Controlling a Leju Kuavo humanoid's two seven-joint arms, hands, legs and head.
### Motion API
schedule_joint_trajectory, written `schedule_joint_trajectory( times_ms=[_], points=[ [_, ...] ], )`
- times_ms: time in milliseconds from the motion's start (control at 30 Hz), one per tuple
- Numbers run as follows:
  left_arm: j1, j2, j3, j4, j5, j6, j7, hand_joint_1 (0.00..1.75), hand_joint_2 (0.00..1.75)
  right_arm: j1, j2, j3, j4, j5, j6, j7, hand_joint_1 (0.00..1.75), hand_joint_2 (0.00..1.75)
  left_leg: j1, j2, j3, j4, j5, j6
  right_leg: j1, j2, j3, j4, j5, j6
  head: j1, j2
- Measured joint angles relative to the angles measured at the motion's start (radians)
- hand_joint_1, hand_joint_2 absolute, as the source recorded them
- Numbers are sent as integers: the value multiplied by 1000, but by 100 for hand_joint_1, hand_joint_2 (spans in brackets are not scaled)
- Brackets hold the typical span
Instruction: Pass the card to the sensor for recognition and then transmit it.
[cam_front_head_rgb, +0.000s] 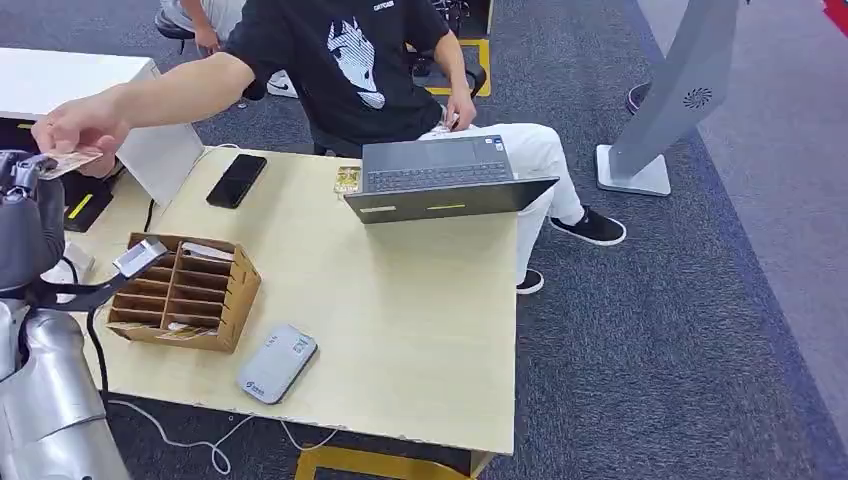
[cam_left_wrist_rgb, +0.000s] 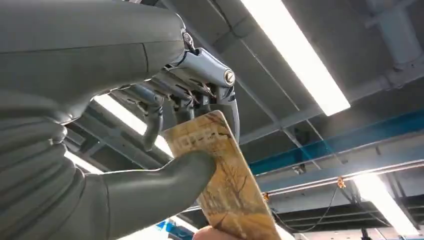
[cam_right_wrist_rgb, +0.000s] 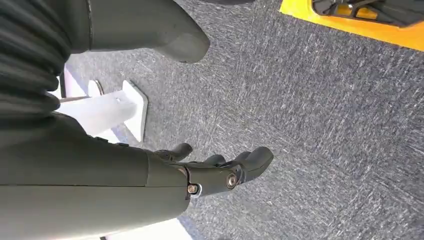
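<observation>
1. You are at the hand-over: the left hand (cam_front_head_rgb: 22, 175) holds the card (cam_front_head_rgb: 68, 162) up at the table's (cam_front_head_rgb: 400, 330) far left, where a person's hand (cam_front_head_rgb: 80, 125) has it by the other end. By this look the sensor (cam_front_head_rgb: 277, 363) step is still to come.
2. The card (cam_left_wrist_rgb: 220, 175) sits pinched between your thick thumb and the darker fingers (cam_left_wrist_rgb: 190, 97), most of it jutting clear toward the person.
3. Your right hand (cam_right_wrist_rgb: 210, 170) hangs over the carpet, fingers loosely apart, holding nothing.
</observation>
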Motion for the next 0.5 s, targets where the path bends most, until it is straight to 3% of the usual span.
schedule_joint_trajectory(
  times_ms=[500],
  points=[
    [-1,-13,6,0,38,0,-10,175,175,0,0,-5,0,3,-9,-1,0,175,0,0,0,0,0,0,0,0,0,0,0,0,0,0]
  ],
)
